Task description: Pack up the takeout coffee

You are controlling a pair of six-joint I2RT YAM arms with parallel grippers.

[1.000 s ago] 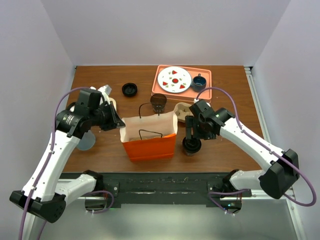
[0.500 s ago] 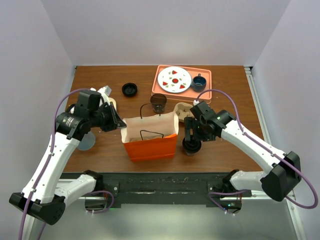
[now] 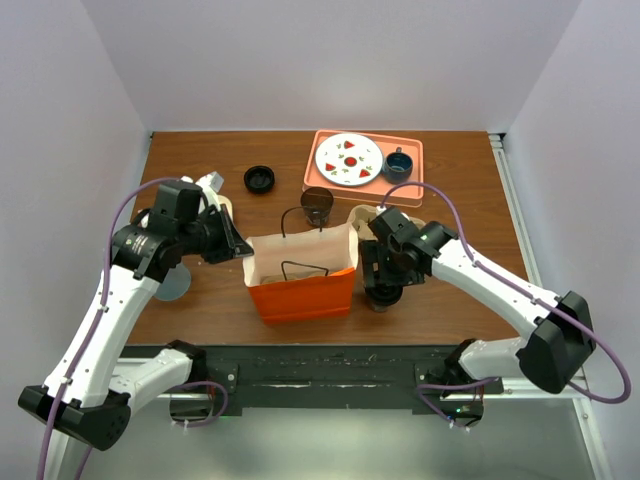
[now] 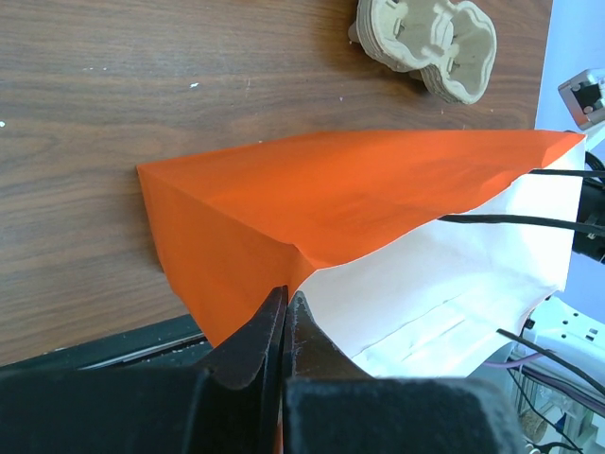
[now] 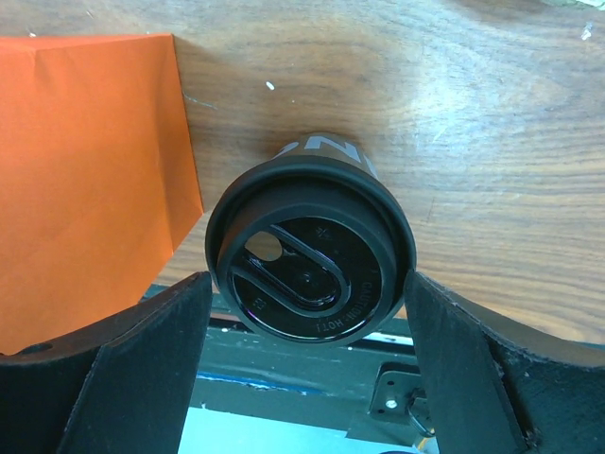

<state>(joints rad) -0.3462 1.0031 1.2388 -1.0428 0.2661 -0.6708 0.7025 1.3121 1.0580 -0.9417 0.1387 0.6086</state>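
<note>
The takeout coffee (image 3: 383, 293), a dark cup with a round black lid, stands on the wooden table just right of the orange paper bag (image 3: 300, 288). My right gripper (image 3: 384, 278) is straight above it. In the right wrist view the lid (image 5: 309, 260) fills the gap between my right gripper's (image 5: 308, 282) two fingers, which have not closed on it yet. The bag's orange wall (image 5: 85, 170) is to the left. My left gripper (image 3: 243, 250) is shut on the bag's left rim, and the left wrist view shows its tips (image 4: 285, 295) pinching the paper (image 4: 312, 199), holding the mouth open.
An open brown cup (image 3: 317, 205) and a cardboard cup carrier (image 3: 365, 222) stand behind the bag. A pink tray (image 3: 412, 148) at the back holds a plate (image 3: 349, 158) and a blue mug (image 3: 398, 163). A flat black disc (image 3: 259, 179) lies back left.
My right arm has shifted slightly left and settled over the coffee. The cup, the bag and my left gripper have stayed where they were.
</note>
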